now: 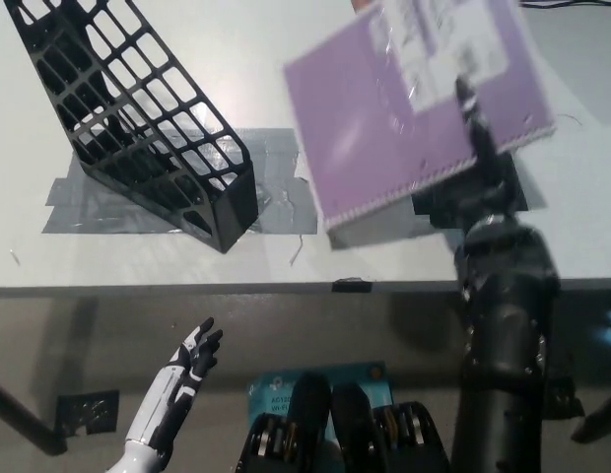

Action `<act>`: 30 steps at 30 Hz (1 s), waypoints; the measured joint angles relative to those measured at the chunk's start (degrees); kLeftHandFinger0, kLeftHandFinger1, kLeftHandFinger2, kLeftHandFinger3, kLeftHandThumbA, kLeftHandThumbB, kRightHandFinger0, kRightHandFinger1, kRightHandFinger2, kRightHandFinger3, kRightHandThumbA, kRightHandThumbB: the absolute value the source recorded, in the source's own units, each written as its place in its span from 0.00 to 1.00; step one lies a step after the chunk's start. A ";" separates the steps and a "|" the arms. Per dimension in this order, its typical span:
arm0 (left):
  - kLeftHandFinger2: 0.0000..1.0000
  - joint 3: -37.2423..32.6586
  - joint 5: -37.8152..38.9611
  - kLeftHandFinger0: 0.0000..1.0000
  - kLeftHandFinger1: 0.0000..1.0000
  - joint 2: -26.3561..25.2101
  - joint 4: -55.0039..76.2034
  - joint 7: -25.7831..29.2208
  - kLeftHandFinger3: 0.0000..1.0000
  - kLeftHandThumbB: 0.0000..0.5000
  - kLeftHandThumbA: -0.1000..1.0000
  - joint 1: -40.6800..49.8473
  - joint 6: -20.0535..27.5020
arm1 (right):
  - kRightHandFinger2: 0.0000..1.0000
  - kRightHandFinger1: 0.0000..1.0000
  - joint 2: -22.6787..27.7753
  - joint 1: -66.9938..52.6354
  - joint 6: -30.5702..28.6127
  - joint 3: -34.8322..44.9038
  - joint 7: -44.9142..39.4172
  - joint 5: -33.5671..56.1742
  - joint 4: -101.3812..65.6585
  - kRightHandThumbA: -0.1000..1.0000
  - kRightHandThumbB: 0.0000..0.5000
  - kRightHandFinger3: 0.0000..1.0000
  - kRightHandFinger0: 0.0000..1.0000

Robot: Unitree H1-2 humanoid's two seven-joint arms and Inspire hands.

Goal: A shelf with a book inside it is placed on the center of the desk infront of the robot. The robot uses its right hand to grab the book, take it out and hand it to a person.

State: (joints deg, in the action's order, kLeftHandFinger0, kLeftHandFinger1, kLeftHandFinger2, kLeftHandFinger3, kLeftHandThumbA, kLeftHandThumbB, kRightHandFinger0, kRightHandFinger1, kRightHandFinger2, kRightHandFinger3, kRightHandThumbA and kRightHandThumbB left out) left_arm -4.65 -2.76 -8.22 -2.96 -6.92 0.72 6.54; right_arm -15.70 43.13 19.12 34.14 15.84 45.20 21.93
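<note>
While the black shelf [148,128] sits slanted on the white desk [256,54], you can see the purple spiral-bound book [414,108] out of it and held in the air well to the shelf's right. Your right hand [478,148] is clamped on the book near its lower right edge, with black fingers [468,103] lying across the purple cover; the rest of the hand is in view below the book. You see the book tilted, its wire spine running along the lower edge, and a pale label on the cover that is too blurred to read. Under the shelf and spreading to its right lies a patch of grey tape [276,197] stuck to the desk. Beyond the book, further right of the shelf, a black patch [508,192] shows on the desk. Your white left hand [192,355] rests below the shelf, under the desk's front edge, fingers spread and grasping nothing
</note>
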 measured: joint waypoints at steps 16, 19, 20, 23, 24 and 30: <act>1.00 0.20 0.04 1.00 1.00 -0.05 0.08 0.00 1.00 0.42 0.95 0.40 0.39 | 0.00 0.00 3.30 3.31 -8.32 -0.16 -9.51 1.75 23.28 1.00 0.04 0.07 0.00; 1.00 0.26 0.11 1.00 1.00 -0.04 0.08 0.00 1.00 0.42 0.94 0.40 0.39 | 0.00 0.00 3.61 3.66 -8.85 -0.16 -9.95 1.87 23.49 1.00 0.04 0.06 0.00; 1.00 0.26 0.13 1.00 1.00 -0.04 0.08 -0.01 1.00 0.42 0.94 0.40 0.39 | 0.00 0.00 3.64 3.67 -8.92 -0.16 -9.96 1.88 23.48 1.00 0.08 0.06 0.00; 1.00 0.29 0.16 1.00 1.00 -0.05 0.07 0.00 1.00 0.42 0.95 0.40 0.46 | 0.00 0.00 3.80 3.66 -9.24 -0.16 -10.05 1.93 23.27 1.00 0.23 0.09 0.00; 1.00 0.30 0.15 1.00 1.00 -0.05 0.05 0.00 1.00 0.42 0.95 0.40 0.50 | 0.31 0.24 3.81 3.65 -9.26 -0.15 -10.07 1.96 23.18 1.00 0.50 0.39 0.17; 1.00 0.34 0.15 1.00 1.00 -0.06 0.02 0.00 1.00 0.41 0.95 0.27 0.60 | 1.00 1.00 3.68 1.43 -9.72 -1.05 -12.98 2.06 19.97 1.00 0.99 1.00 1.00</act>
State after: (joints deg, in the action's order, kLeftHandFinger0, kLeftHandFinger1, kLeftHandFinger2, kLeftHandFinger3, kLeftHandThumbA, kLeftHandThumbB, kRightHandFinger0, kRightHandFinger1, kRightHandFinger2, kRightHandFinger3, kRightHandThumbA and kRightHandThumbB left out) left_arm -4.32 -2.61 -8.28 -2.93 -6.93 0.99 7.14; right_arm -12.02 44.56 9.40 33.10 2.86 47.26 41.91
